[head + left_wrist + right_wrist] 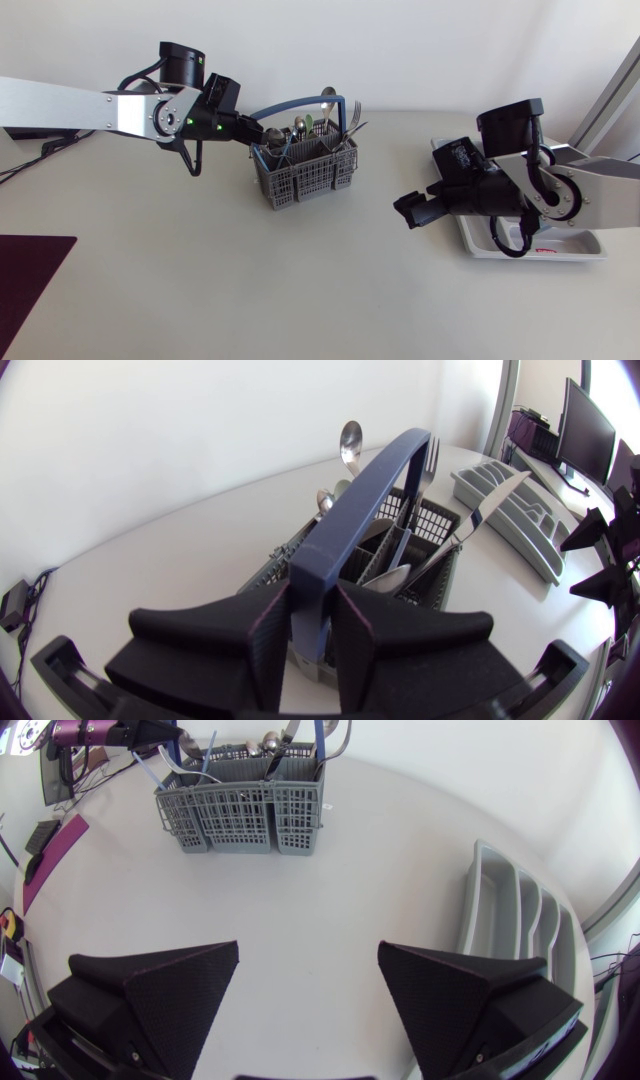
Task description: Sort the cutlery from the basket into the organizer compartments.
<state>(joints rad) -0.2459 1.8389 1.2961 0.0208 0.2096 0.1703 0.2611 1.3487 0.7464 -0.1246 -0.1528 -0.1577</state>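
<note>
The grey basket (303, 175) stands upright near the middle of the table (250, 290). The cutlery is all in it, standing on end in its compartments. A spoon (350, 440) rises highest at the far side, a fork (430, 455) has its tines up beside the handle, and a knife (495, 505) leans out towards the organizer. Other spoon bowls and handles show lower down, too crowded to count.

A blue handle (350, 520) arches over the basket. Your left gripper (312, 630) is clamped on this handle near its end, one finger pressed to each side with only the bar's width between them.

The grey organizer (510, 910) lies well apart from the basket, towards your right arm, its long compartments side by side. In the head view that arm covers much of it.

Your right gripper (308, 955) hangs over bare table between basket and organizer. Its fingers are spread wide, holding and touching nothing.
</note>
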